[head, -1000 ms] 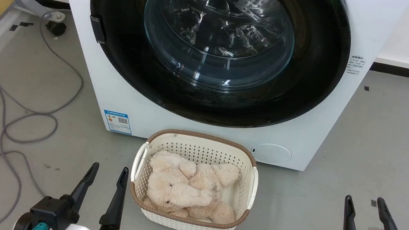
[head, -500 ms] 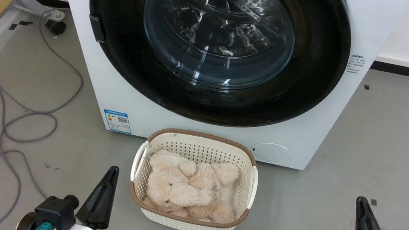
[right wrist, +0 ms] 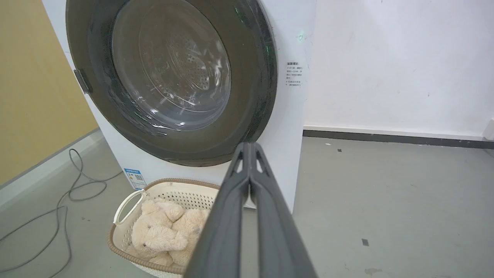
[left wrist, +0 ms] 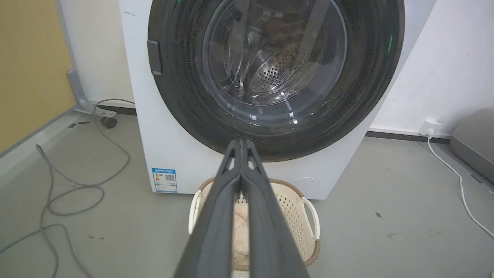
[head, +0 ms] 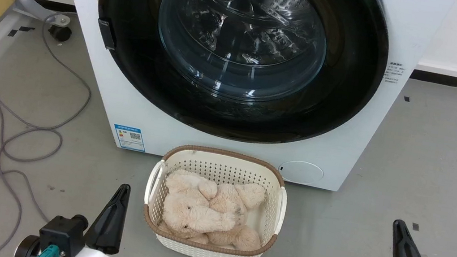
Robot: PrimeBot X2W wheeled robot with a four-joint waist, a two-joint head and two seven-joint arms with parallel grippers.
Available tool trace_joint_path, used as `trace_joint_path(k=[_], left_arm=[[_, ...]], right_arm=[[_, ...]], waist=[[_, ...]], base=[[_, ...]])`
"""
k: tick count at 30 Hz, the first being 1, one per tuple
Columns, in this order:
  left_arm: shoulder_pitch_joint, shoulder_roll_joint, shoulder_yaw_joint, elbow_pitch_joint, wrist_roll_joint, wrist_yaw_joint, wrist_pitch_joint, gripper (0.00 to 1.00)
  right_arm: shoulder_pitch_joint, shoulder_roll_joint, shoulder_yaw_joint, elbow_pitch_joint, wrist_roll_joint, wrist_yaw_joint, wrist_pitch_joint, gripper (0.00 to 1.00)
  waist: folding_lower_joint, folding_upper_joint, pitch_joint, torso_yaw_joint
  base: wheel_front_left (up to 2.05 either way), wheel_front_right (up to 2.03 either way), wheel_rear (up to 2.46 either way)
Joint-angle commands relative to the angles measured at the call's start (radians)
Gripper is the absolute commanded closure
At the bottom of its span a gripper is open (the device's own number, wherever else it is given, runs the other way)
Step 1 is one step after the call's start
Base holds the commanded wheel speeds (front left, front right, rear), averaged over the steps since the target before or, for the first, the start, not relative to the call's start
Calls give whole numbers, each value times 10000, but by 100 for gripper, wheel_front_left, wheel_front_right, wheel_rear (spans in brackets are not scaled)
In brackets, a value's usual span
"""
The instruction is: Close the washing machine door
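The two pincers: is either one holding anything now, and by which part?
Nothing is held. The left pincer and the right pincer are shut on air, apart from the washing machine door and the basket.

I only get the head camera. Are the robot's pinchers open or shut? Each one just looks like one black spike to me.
Observer: Shut. In the left wrist view the left gripper has its two fingers pressed together, with nothing between them.
Operator: And the other one?
Observer: Same. The right wrist view shows the right gripper with its fingers touching, holding nothing.
Operator: Is anything lying past the right side of the washing machine?
Observer: Yes. The left wrist view shows a white cable leading from a wall socket over there.
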Motion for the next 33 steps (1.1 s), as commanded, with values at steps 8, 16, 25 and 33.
trace_joint_path(k=[8,16,25,33], left_arm=[[-61,3,60,-142,236,127,222,100],[-77,3,102,-227,374,207,386,100],[-95,4,150,-321,529,298,570,100],[-109,4,188,-395,650,368,713,100]], right_arm=[[-96,13,67,-138,-139,-2,230,100],[-123,16,114,-192,-202,-2,395,100],[-152,20,167,-253,-272,-3,579,100],[-176,23,208,-300,-327,-3,723,100]], waist=[[0,0,-39,-30],[0,0,-73,-57],[0,0,-111,-86],[0,0,-140,-110]], base=[[0,0,0],[0,0,0],[0,0,0],[0,0,0]])
